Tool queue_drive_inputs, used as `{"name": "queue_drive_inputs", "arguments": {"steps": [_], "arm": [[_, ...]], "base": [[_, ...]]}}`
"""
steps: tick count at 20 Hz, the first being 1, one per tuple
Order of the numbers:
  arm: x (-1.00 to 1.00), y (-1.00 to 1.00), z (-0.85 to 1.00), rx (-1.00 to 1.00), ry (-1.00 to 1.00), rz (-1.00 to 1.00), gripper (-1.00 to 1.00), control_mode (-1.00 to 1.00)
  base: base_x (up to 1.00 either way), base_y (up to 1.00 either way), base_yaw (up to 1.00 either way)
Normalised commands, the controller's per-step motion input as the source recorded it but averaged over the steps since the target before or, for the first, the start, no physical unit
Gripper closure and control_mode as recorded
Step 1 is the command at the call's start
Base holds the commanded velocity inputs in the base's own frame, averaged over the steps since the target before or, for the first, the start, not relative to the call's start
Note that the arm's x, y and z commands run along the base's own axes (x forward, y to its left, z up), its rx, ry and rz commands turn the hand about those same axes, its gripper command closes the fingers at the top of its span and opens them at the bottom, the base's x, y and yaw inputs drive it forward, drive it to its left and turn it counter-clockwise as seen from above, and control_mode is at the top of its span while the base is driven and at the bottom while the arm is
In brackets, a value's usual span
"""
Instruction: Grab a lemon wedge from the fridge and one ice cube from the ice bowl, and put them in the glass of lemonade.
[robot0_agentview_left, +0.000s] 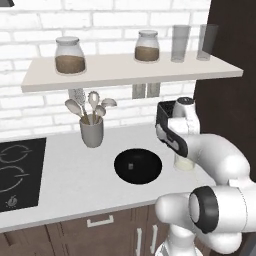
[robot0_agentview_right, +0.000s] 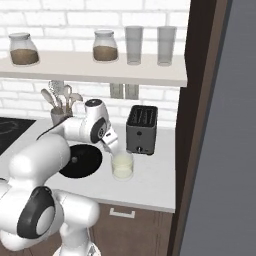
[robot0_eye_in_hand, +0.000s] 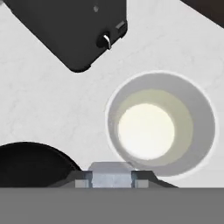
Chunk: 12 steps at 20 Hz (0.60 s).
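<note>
Pinched between your two dark fingertips (robot0_eye_in_hand: 82, 178) at the bottom centre of the hand view sits a tiny pale greyish-white ice cube (robot0_eye_in_hand: 111, 169). The two-finger gripper (robot0_eye_in_hand: 111, 180) is clamped on it from both sides.

Just above the cube in that view you look straight down into the short clear glass tumbler of pale yellowish lemonade (robot0_eye_in_hand: 159, 127). Its near rim lies right beside the cube. At lower left curves the edge of the round, shallow, all-black ice bowl (robot0_eye_in_hand: 30, 164). At upper left lies the black boxy toaster (robot0_eye_in_hand: 74, 30).

Right base view: the gripper (robot0_agentview_right: 111, 145) hangs just over the left rim of the tumbler (robot0_agentview_right: 122, 166), pointing down, at frame centre. The bowl (robot0_agentview_right: 87, 165) sits just left of the glass on the pale grey stone counter (robot0_agentview_right: 150, 175), close by but apart. The toaster (robot0_agentview_right: 142, 129) stands behind the glass, upright.

Left base view: the white arm (robot0_agentview_left: 215, 160) crosses the right half and covers most of the tumbler (robot0_agentview_left: 184, 165). The bowl (robot0_agentview_left: 147, 167) lies at centre with one small pale speck (robot0_agentview_left: 131, 166) in it, too small to name for sure. At middle left stands a grey utensil cup with spoons (robot0_agentview_left: 92, 132). The flat black stovetop (robot0_agentview_left: 17, 172) fills the lower-left edge.
</note>
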Motion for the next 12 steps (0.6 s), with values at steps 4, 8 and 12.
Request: {"name": "queue_drive_inputs", "arguments": {"steps": [4, 8, 12], "arm": [[0.0, -0.9, 0.1, 0.0, 0.13, -0.31, 1.0, -1.0], [0.02, -0.29, -0.22, 0.0, 0.04, -0.15, 1.0, -1.0], [0.1, -0.01, -0.34, 0.0, 0.03, -0.03, 1.0, -1.0]], "base": [[0.0, 0.0, 0.0], [0.0, 0.0, 0.0], [0.0, 0.0, 0.0]]}}
